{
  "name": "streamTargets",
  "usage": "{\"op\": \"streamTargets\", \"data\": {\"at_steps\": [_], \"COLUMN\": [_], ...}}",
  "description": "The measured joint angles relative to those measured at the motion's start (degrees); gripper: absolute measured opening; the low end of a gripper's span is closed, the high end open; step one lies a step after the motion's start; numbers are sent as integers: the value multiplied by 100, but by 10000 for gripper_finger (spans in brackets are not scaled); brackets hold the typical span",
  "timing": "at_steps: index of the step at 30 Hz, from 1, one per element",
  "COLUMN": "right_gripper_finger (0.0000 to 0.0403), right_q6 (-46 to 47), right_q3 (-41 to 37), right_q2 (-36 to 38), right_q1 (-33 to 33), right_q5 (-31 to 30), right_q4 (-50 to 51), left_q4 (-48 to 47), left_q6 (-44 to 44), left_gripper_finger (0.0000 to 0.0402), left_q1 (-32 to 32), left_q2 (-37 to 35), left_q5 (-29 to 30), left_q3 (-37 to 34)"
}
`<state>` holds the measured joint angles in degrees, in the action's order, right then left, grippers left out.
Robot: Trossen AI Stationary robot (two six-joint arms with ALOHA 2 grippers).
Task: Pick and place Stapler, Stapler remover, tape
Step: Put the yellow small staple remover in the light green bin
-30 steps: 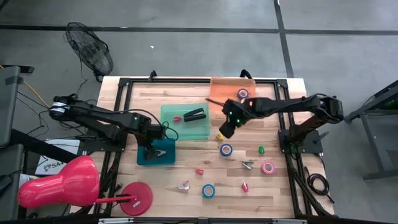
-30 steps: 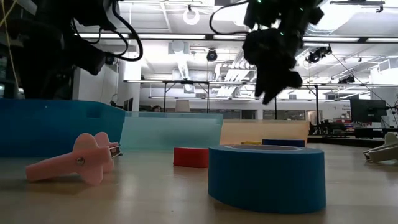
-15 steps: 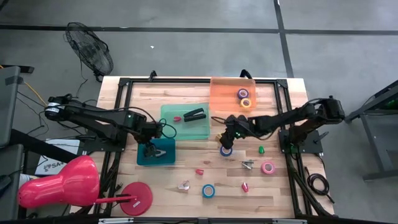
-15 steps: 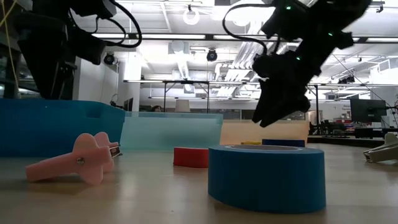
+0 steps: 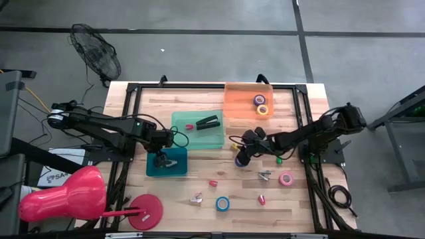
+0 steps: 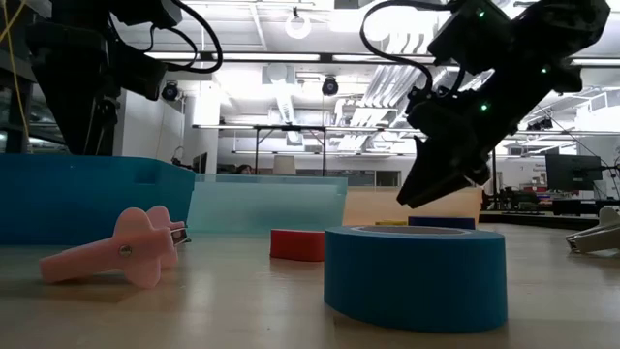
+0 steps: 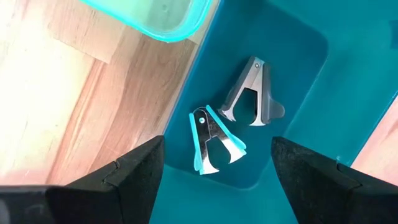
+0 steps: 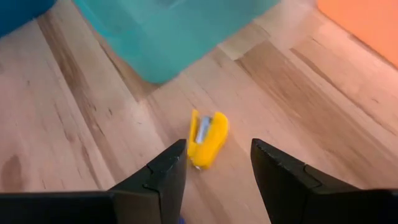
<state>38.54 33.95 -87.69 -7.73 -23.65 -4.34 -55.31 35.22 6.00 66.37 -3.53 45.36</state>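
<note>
Since a second ago the right hand (image 5: 240, 157) has dropped from near the orange bin (image 5: 236, 99) to just above the surface (image 5: 199, 179), over a purple-blue tape roll (image 5: 241, 159); the left hand (image 5: 160, 159) has barely shifted.

Nearest in the low view stands a blue tape roll (image 6: 415, 276), with a pink stapler remover (image 6: 116, 254) beside it and a red piece (image 6: 297, 244) behind. Farther back, the right hand's fingers (image 8: 163, 180) stand apart and empty, framing a small yellow stapler (image 8: 208, 139) lying just off the pale green bin (image 5: 198, 129).

The left hand hovers over the teal bin (image 7: 311, 87), fingers (image 7: 130, 171) spread wide and holding nothing; a blue remover (image 7: 212, 140) and a grey remover (image 7: 252, 94) lie inside. At the back, two rolls sit in the orange bin.

The yellow stapler looks light, rigid and smooth, so likely slippery; pinching across its narrow sides at mid-length seems safest. The rolls are stiff and light, best taken across the ring's wall.
</note>
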Motion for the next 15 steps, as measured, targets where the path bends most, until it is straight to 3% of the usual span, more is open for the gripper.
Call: {"op": "streamTargets", "data": {"at_steps": [15], "right_gripper_finger": [169], "right_q6": [-132], "right_q3": [26], "right_q2": [-1023], "right_q1": [2], "right_q5": [275], "right_q4": [-1094], "left_q4": [-4], "left_q6": [2], "left_gripper_finger": [289], "left_q1": [0], "left_q2": [0], "left_q5": [111], "left_q3": [0]}}
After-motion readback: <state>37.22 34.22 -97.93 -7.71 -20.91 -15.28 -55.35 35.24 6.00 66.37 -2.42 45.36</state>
